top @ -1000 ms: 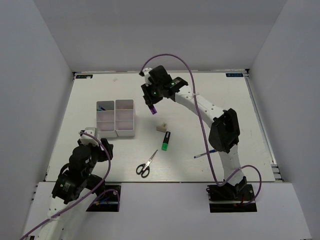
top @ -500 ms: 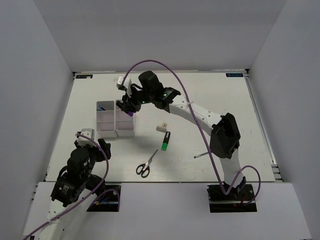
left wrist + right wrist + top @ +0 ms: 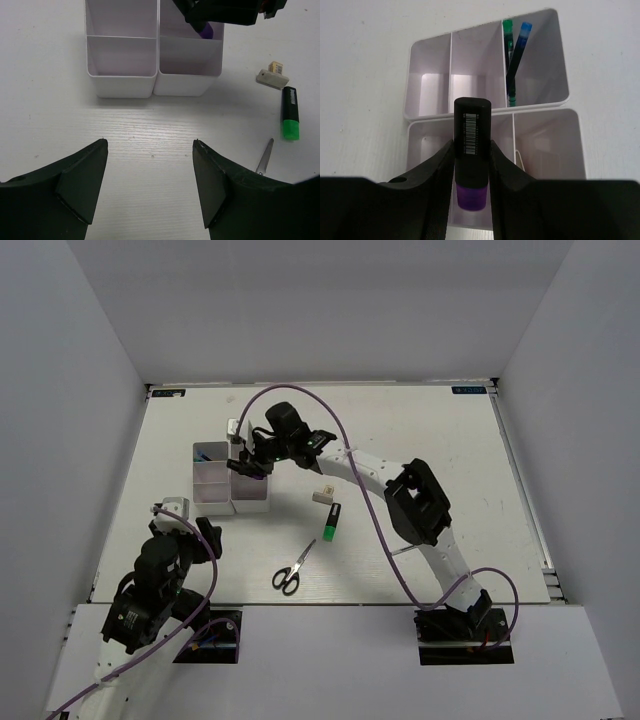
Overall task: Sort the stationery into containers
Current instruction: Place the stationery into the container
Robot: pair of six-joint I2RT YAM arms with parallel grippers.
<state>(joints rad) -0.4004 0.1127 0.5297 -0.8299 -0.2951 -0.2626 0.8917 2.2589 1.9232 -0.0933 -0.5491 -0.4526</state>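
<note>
Swinging left from the middle of the counter, the right arm now has its right hand (image 3: 247,462) over the tray (image 3: 250,506), which sits toward the counter's left edge. That hand is pinching the purple highlighter (image 3: 472,155).

The right wrist view shows a barcode on the highlighter's black cap, and the highlighter hangs over the right half of the tray. The left wrist view shows the purple end low at that half. I cannot tell if it is inside yet.

The right wrist view looks into the tray. A green pen (image 3: 507,45) and a blue pen (image 3: 521,42) stand in one end box of the left half. One end box of the right half holds something thin and pale. The other boxes look bare.

The left hand (image 3: 149,142) is spread wide with nothing in it, near the counter's near-left corner.

The top view shows the beige block (image 3: 322,494), the green highlighter (image 3: 331,523) and the scissors (image 3: 290,573) lying loose mid-counter, toward the near edge. The left wrist view shows only the scissors' tip.
</note>
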